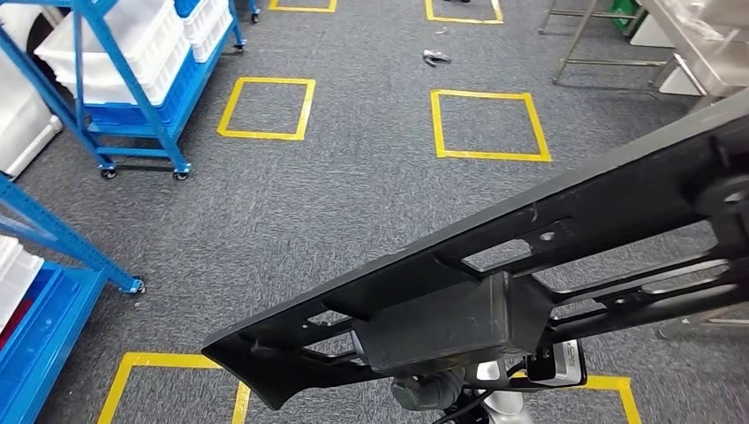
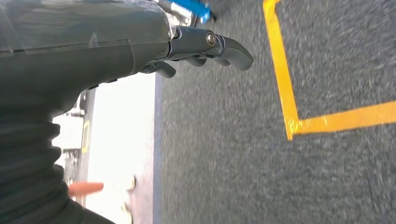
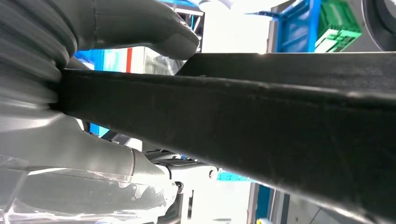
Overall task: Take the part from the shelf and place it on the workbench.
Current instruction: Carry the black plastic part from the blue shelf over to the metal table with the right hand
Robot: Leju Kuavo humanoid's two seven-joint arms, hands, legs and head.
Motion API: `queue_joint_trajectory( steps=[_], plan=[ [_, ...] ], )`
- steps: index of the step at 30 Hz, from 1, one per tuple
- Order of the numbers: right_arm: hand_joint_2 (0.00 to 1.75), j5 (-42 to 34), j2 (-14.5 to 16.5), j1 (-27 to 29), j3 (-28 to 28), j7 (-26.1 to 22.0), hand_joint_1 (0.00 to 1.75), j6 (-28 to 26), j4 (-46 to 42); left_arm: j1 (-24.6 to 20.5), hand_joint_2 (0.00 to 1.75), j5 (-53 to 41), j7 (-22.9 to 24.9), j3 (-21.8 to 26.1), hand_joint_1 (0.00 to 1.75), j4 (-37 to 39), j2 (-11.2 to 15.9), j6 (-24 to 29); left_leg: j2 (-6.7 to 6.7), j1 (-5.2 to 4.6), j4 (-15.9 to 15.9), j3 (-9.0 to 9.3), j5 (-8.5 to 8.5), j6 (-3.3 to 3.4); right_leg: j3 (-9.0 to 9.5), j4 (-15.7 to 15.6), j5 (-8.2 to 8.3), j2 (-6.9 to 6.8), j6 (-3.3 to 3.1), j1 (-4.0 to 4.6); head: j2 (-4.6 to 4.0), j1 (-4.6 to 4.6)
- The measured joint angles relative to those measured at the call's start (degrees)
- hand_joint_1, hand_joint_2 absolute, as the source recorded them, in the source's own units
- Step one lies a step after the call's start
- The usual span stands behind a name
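So on the far left of the head view we've got the blue shelf (image 1: pixel 132 88) on casters, loaded with white bins (image 1: pixel 115 44), and another blue rack (image 1: pixel 44 309) poking in at the lower left corner. The floor is grey carpet (image 1: pixel 353 185) with yellow tape squares (image 1: pixel 265 108) marked out on it, one more square (image 1: pixel 488 124) just to the right of that.

Our left hand (image 2: pixel 201 49) shows in its wrist view hanging over the carpet, fingers (image 2: pixel 233 51) curled in with nothing in them, a corner of yellow tape (image 2: pixel 292 126) on the floor below it.

Moving toward the middle: the part (image 1: pixel 495 274), a long black plastic frame with cutouts and a boxy block on its underside, runs diagonally across the head view from lower left up to the right edge, carried in the air above the carpet, well apart from the shelf. There's a small dark bit of something (image 1: pixel 435 58) lying on the floor farther out, can't tell what it is.

Over on the right, our right hand (image 3: pixel 116 93) is clamped on the part's edge, thumb (image 3: pixel 154 32) on one side of the black bar (image 3: pixel 261 130) and the rest of the hand on the other. A metal counter (image 1: pixel 707 53) with thin legs sits at the top right corner.
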Motion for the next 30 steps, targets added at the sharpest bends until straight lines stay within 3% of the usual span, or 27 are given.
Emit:
queue_joint_trajectory(
  steps=[1,2,4,6,7,9,10,12,13,15,16,17,19,21,23,25,27,29,30],
  plan=[
    [1.75,-0.01,-0.16,0.16,0.03,-0.06,1.75,-0.13,0.00,0.08,1.75,-0.07,-0.21,-0.01,0.00,0.00,0.00,0.38,0.59,-0.11,0.01,-0.04,-0.02,0.03,-0.58,1.41,-0.15,-0.19,-0.04,0.01,0.00,0.00],
    [1.75,0.00,-0.31,0.32,0.05,-0.13,1.75,-0.25,0.00,0.12,1.75,-0.10,-0.43,-0.01,0.00,0.00,0.00,0.70,1.14,-0.21,0.02,-0.03,-0.05,0.05,-0.05,0.65,0.75,-0.34,-0.19,0.05,0.00,0.00],
    [1.75,0.00,-0.52,0.51,0.06,-0.23,1.75,-0.45,-0.04,0.10,1.75,-0.10,-0.74,-0.01,0.00,0.00,-0.03,1.12,2.11,-0.38,0.01,0.14,-0.16,0.03,3.90,-6.54,4.15,-1.55,-0.88,0.42,0.00,-0.01],
    [1.75,0.00,-0.59,0.52,0.08,-0.25,1.75,-0.48,-0.18,0.10,1.75,-0.10,-0.82,-0.01,0.00,0.00,-0.14,1.24,2.94,-0.60,0.05,0.27,-0.34,-0.23,7.31,-13.04,6.08,-3.38,-1.67,1.16,0.00,-0.02],
    [1.75,0.00,-0.62,0.54,0.10,-0.28,1.75,-0.48,-0.26,0.10,1.75,-0.11,-0.83,-0.01,0.00,0.00,-0.19,1.25,3.35,-0.66,0.05,0.30,-0.43,-0.43,7.87,-14.33,6.19,-3.84,-1.95,1.49,0.00,-0.02],
    [1.75,0.01,-0.71,0.61,0.12,-0.32,1.75,-0.48,-0.36,0.02,1.75,-0.13,-0.85,-0.01,0.00,0.00,-0.28,1.28,4.20,-0.73,-0.12,0.47,-0.50,-0.93,7.83,-14.68,6.36,-2.95,-2.37,1.59,0.00,-0.02],
    [1.75,0.01,-0.77,0.67,0.14,-0.34,1.75,-0.48,-0.41,-0.05,1.75,-0.15,-0.85,-0.01,0.00,0.00,-0.32,1.31,3.95,-0.69,0.05,0.53,-0.75,-1.20,7.96,-15.03,6.58,-2.48,-2.60,1.42,0.00,-0.03],
    [1.75,-0.01,-0.80,0.68,0.27,-0.37,1.75,-0.48,-0.58,-0.05,1.75,-0.19,-0.88,-0.01,0.00,0.00,-0.38,1.37,1.90,-0.59,2.82,-0.50,-2.76,-1.65,8.32,-15.73,7.04,-1.60,-3.15,0.94,0.00,-0.08],
    [1.75,-0.01,-0.81,0.69,0.36,-0.39,1.75,-0.48,-0.63,0.06,1.75,-0.19,-0.89,-0.01,0.00,0.00,-0.38,1.39,0.56,-0.46,5.99,-1.90,-4.55,-1.82,8.40,-15.86,7.14,-1.15,-3.29,0.83,0.00,-0.10],
    [1.75,0.02,-0.84,0.77,0.50,-0.37,1.75,-0.49,-0.64,0.30,1.75,-0.18,-0.91,-0.01,0.00,0.00,-0.38,1.40,-0.51,-0.32,13.48,-5.43,-7.77,-2.08,8.37,-15.80,7.16,-0.03,-3.43,0.78,0.00,-0.14],
    [1.75,0.03,-0.86,0.84,0.51,-0.35,1.75,-0.50,-0.64,0.39,1.75,-0.16,-0.90,-0.01,0.00,0.00,-0.39,1.40,-0.59,-0.23,15.70,-6.56,-8.15,-2.21,8.36,-15.74,7.16,0.60,-3.43,0.78,0.00,-0.13],
    [1.75,0.03,-0.87,0.88,0.51,-0.33,1.75,-0.50,-0.63,0.46,1.75,-0.15,-0.89,-0.01,0.00,0.00,-0.41,1.40,-0.60,-0.11,15.86,-6.77,-7.42,-2.32,8.36,-15.64,7.14,1.24,-3.41,0.76,0.00,-0.13],
    [1.75,0.02,-0.88,0.90,0.52,-0.34,1.75,-0.50,-0.64,0.49,1.75,-0.14,-0.87,-0.01,0.00,0.00,-0.43,1.40,-1.12,0.25,10.14,-4.31,-3.40,-2.53,8.35,-15.24,6.98,2.51,-3.16,0.66,0.00,-0.14],
    [1.75,0.02,-0.89,0.88,0.54,-0.35,1.75,-0.50,-0.65,0.43,1.75,-0.13,-0.88,-0.01,0.00,0.00,-0.42,1.42,-3.39,0.58,3.41,-1.34,-0.77,-2.53,7.87,-14.41,6.66,3.69,-2.55,0.65,0.01,-0.12],
    [1.75,0.05,-0.92,0.90,0.55,-0.39,1.75,-0.51,-0.66,0.41,1.75,-0.15,-0.91,-0.01,0.00,0.00,-0.42,1.52,-4.75,0.57,1.24,-0.48,-0.69,-2.08,7.19,-13.89,6.66,4.64,-1.86,0.55,0.01,-0.07],
    [1.75,0.08,-1.02,1.00,0.56,-0.62,1.75,-0.52,-0.66,0.28,1.75,-0.25,-0.99,-0.01,0.00,0.00,-0.44,1.56,-3.73,0.49,0.96,-0.46,-0.44,-1.32,6.81,-13.73,6.77,5.25,-1.22,0.32,0.00,-0.05],
    [1.75,0.13,-1.12,1.08,0.56,-1.01,1.75,-0.52,-0.66,0.27,1.75,-0.56,-1.23,-0.03,0.00,0.00,-0.47,1.30,-2.52,0.52,0.51,-0.36,-0.12,-0.55,5.72,-11.61,5.26,3.62,-0.71,0.35,0.00,0.09],
    [1.75,0.24,-1.19,1.12,0.56,-1.33,1.75,-0.51,-0.64,0.47,1.75,-0.99,-1.38,-0.09,0.00,0.00,-0.47,0.88,-1.33,0.38,0.33,-0.36,-0.04,-0.13,2.72,-5.39,1.82,0.96,-0.37,0.32,0.00,0.25],
    [1.75,0.31,-1.22,1.14,0.56,-1.44,1.75,-0.50,-0.62,0.54,1.75,-1.14,-1.23,-0.11,0.00,0.00,-0.46,0.83,-0.70,0.28,0.34,-0.39,-0.08,-0.04,0.95,-1.79,0.33,0.29,-0.25,0.22,0.00,0.25]
  ],
)
